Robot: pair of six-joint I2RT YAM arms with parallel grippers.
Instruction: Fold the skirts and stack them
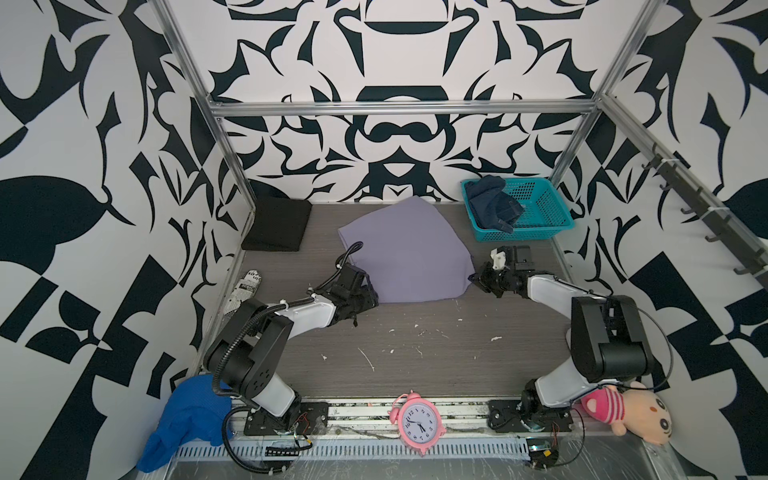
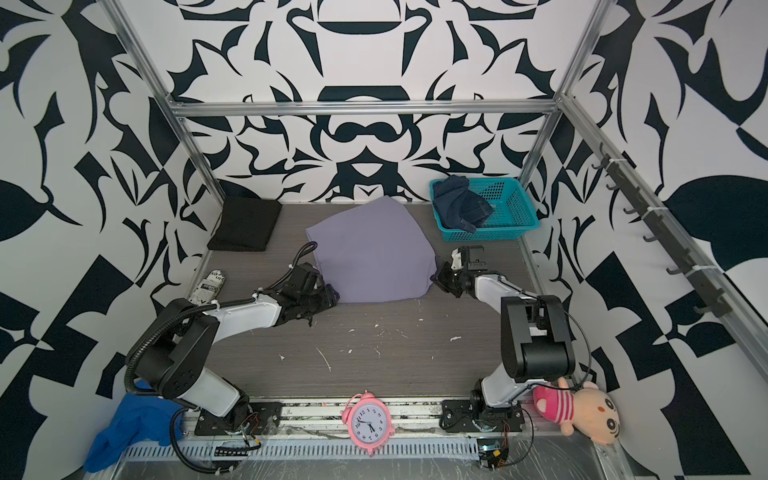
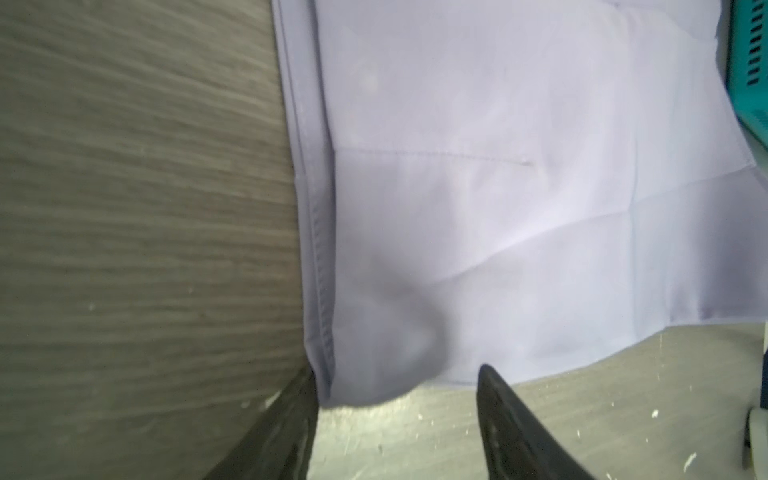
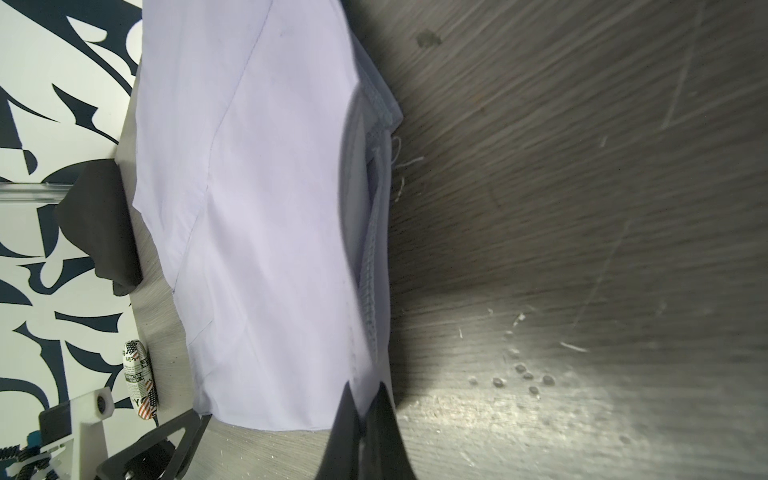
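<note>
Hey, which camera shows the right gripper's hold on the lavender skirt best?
The right wrist view: the right gripper is close up, its fingers shut on the lavender skirt's edge. In both top views that grip is small, at the skirt's near right corner. The left wrist view shows the skirt, not this grip.

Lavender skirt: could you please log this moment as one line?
lavender skirt spread centrally | left tool open at its corner | right tool shut on its corner | black skirt folded | denim skirt in basket
</note>
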